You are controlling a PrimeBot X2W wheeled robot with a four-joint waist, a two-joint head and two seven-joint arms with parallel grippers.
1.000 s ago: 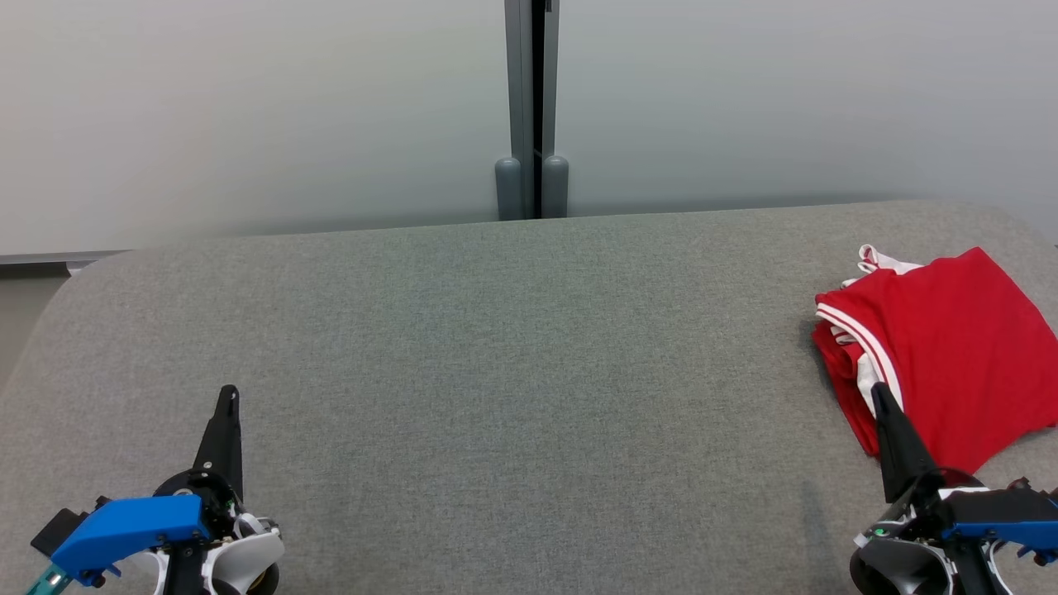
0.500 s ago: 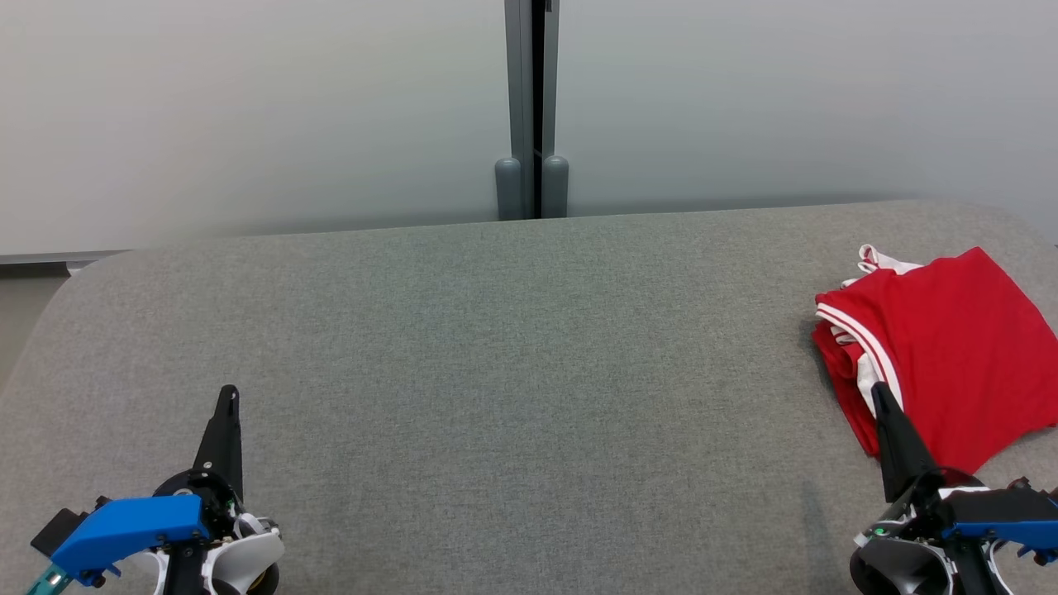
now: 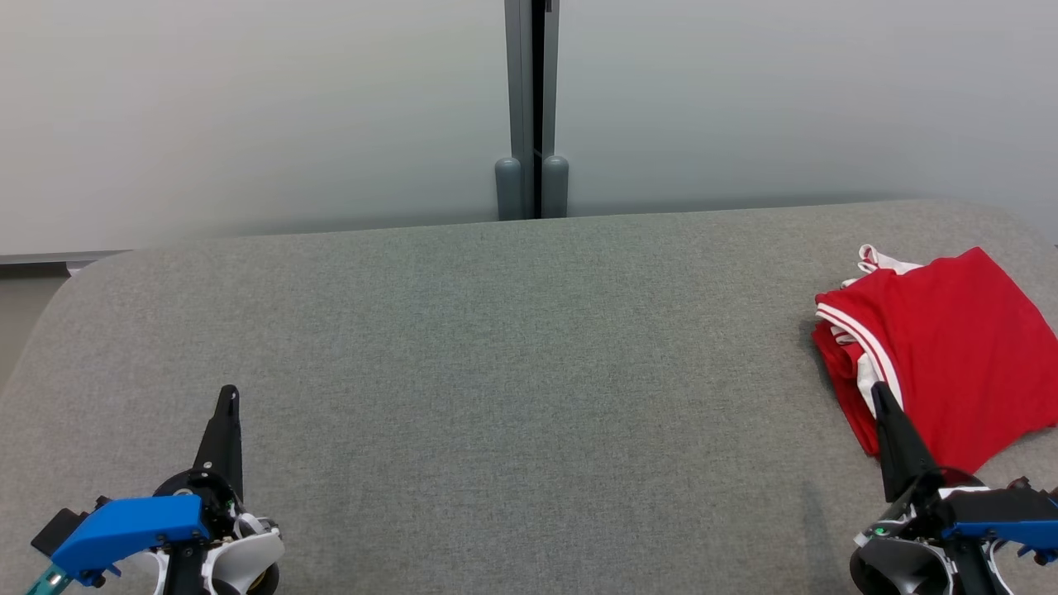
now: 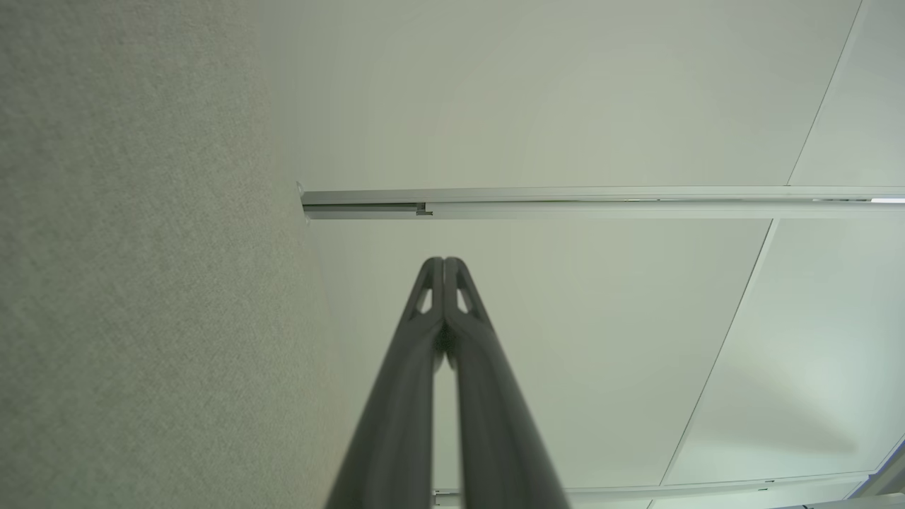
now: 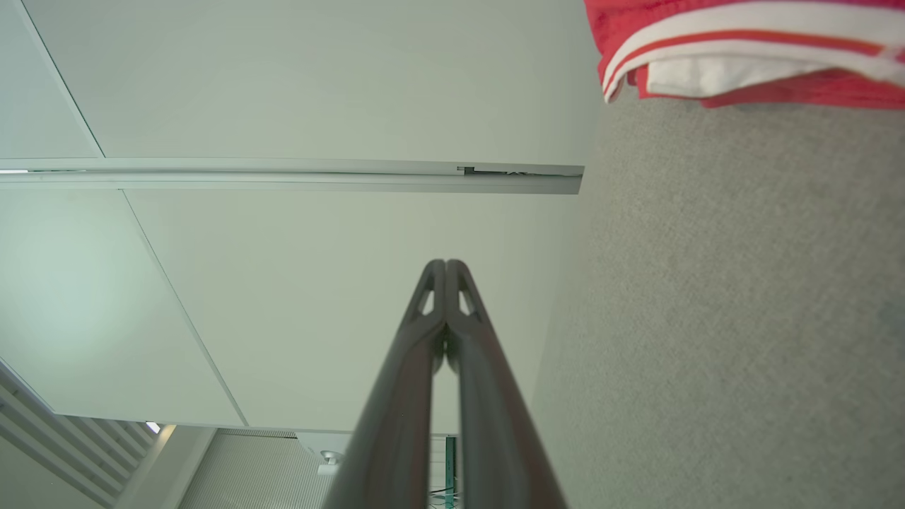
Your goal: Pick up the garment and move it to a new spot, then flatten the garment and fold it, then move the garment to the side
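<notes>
The garment (image 3: 950, 347) is red with white stripes and lies folded at the far right of the grey fabric surface (image 3: 512, 372). Its striped edge (image 5: 742, 49) also shows at the top right of the right wrist view. My right gripper (image 3: 878, 392) stands shut at the lower right, its tip in front of the garment's near edge, holding nothing. In the right wrist view its fingers (image 5: 445, 267) meet at the tips. My left gripper (image 3: 227, 395) is shut and empty at the lower left, far from the garment. Its closed fingertips (image 4: 443, 263) point toward the pale wall.
A pale wall (image 3: 248, 107) with a grey vertical post (image 3: 531, 107) rises behind the surface's far edge. The surface's rounded left corner (image 3: 74, 281) drops off to the floor. Bare grey fabric spans the space between the two grippers.
</notes>
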